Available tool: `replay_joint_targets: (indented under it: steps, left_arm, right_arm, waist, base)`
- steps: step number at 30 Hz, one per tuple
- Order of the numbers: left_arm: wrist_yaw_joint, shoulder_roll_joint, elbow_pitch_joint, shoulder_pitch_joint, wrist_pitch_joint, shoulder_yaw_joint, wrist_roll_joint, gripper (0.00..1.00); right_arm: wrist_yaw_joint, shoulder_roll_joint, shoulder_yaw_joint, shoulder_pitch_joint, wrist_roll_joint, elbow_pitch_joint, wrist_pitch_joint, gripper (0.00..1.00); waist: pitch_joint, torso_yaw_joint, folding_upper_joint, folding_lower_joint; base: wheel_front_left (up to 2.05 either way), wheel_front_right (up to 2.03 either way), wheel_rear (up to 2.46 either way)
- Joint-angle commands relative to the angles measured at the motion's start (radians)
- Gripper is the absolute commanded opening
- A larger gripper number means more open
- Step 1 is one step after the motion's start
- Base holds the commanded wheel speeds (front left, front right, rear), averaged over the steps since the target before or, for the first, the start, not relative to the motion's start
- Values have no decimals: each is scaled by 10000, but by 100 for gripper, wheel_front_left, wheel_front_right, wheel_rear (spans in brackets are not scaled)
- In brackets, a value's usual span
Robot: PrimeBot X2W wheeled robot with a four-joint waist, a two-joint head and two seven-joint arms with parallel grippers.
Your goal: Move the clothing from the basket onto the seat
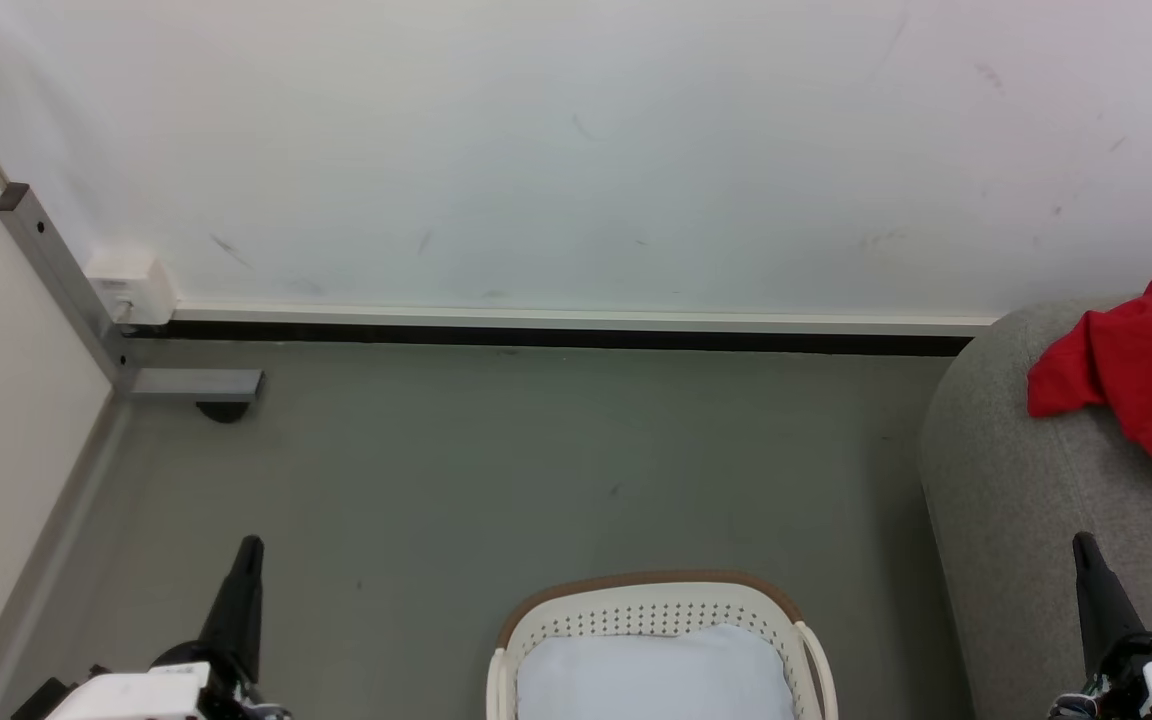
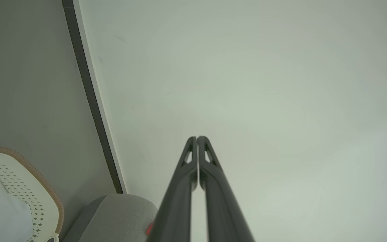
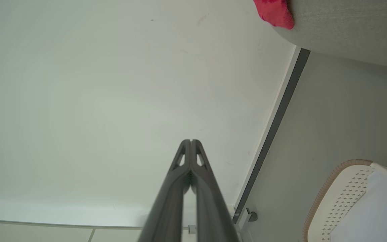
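— Left gripper first: how does it stand?
— Its two long dark fingers are pressed together with nothing between them, at the near left above the grey-green floor. At the far left, a grey metal post stands in the corner of the white wall, with a small white plastic box beside it.
— And in the middle?
— The rounded cream-white perforated plastic basket with a brown rim sits at the near edge, between the two arms. A pale blue-white soft pad lies inside it.
— Where is the clothing?
— The bright red soft-fabric shirt with white striped trim lies crumpled on the large light-grey upholstered seat at the right, well apart from the basket.
— And the right gripper?
— Closed on nothing too, fingertips meeting. It sits at the near right, showing against the seat's grey fabric.
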State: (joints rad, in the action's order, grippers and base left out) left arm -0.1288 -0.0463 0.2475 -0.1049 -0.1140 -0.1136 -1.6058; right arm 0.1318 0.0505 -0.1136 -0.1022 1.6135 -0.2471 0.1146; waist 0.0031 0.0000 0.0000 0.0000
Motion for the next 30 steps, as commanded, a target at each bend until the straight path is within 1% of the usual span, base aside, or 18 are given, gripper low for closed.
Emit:
replay_joint_targets:
  steps: [1,30]
  left_arm:
    - [-40,-74,-36,-87,-39,-13,-131,0]
    - [-41,-74,-35,-87,-38,-12,-132,0]
  right_arm:
    - [-21,-4,-47,-124,-20,43,32,0]
    - [-21,-5,-49,-125,-23,43,35,0]
  waist:
    - [0,0,0,0]
    - [0,0,0,0]
  base:
    - [0,0,0]
    - [0,0,0]
